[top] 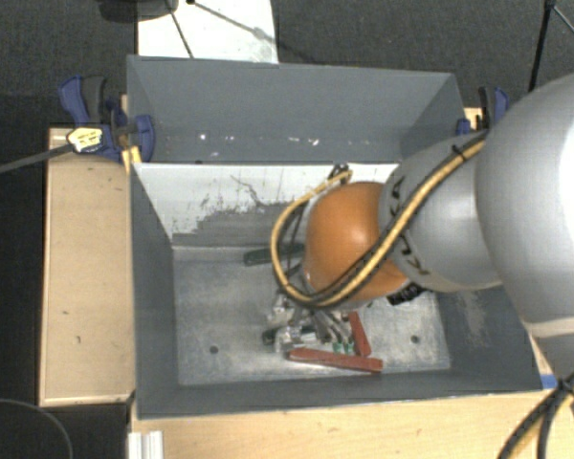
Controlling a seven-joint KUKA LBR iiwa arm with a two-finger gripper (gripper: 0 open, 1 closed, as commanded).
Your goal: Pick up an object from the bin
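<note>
Arm (517,208): the big grey body is closest to me; it comes in from the right and bends down into the bin (210,352).
Wrist: an orange cover (349,232) with a yellow-black cable (285,232) looped around it hangs low over the middle of the bin floor.
End effector (301,328): it sits under the orange cover, down at the floor and right at a small heap. I cannot tell if it is wide or narrow, because the metal parts mix with the things there.
Heap: a long red-brown stick (333,358) lies flat at the front edge of the heap. A second red strip (359,335) leans just behind it, with a small green piece (342,347) between them. The rest is small grey bits I cannot name.
Other thing: a dark long object (258,254) lies apart, near the back of the floor.
Done, as I judge: the descent to the heap.
Left: a sure grip is not visible. Nothing is raised from the floor, so closing and lifting are not yet done.
Likely target: something in this heap, but which one I cannot say.
</note>
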